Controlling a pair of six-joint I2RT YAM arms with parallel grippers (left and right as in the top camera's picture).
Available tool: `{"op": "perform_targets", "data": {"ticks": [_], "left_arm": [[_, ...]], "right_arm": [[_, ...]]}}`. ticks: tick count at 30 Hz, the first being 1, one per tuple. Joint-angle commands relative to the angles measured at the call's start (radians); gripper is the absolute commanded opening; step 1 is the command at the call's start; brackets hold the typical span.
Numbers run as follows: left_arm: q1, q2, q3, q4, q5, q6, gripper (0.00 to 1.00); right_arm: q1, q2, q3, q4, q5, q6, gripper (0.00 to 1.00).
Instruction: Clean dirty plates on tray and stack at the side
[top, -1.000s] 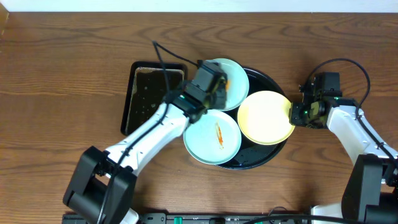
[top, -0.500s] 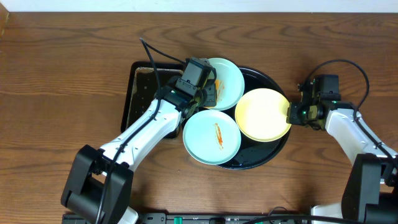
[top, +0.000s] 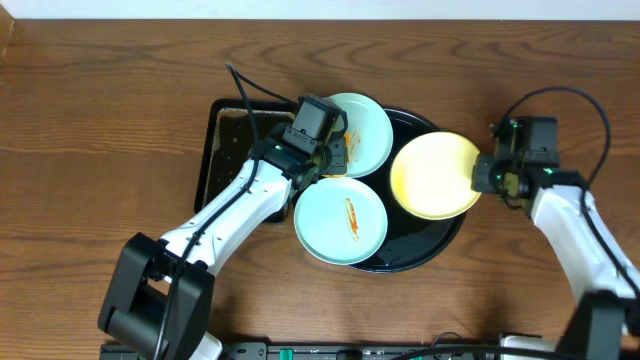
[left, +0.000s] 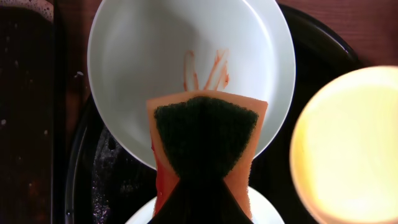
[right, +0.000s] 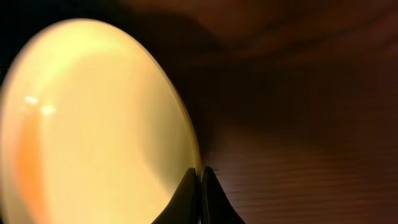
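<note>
Two blue plates (top: 362, 135); one yellow plate (top: 435, 176) in right fingers (right: 187, 198); sponge (left: 206, 132) in left fingers (left: 199, 205).

No text, label, brand, number or sign is legible in any view. The blue plates (top: 368, 130), the yellow plate (top: 435, 175), the round tray (top: 420, 248), the sponge (left: 208, 130) and the rectangular tray (top: 222, 165) show no readable marking.
</note>
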Motion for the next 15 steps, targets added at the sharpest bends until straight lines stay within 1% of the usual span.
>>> {"op": "perform_targets", "data": {"ticks": [1,6,9,15], "left_arm": [[0.001,-0.016,0.016,-0.001,0.002,0.010,0.08],[0.001,-0.016,0.016,-0.001,0.002,0.010,0.07],[0.001,-0.016,0.016,-0.001,0.002,0.010,0.08],[0.001,-0.016,0.016,-0.001,0.002,0.010,0.08]], "right_arm": [[0.006,-0.082,0.007,0.005,0.103,-0.055,0.01],[0.031,-0.168,0.007,0.010,0.235,-0.108,0.01],[0.065,-0.207,0.007,0.019,0.301,-0.173,0.01],[0.190,-0.245,0.007,0.044,0.464,-0.257,0.01]]}}
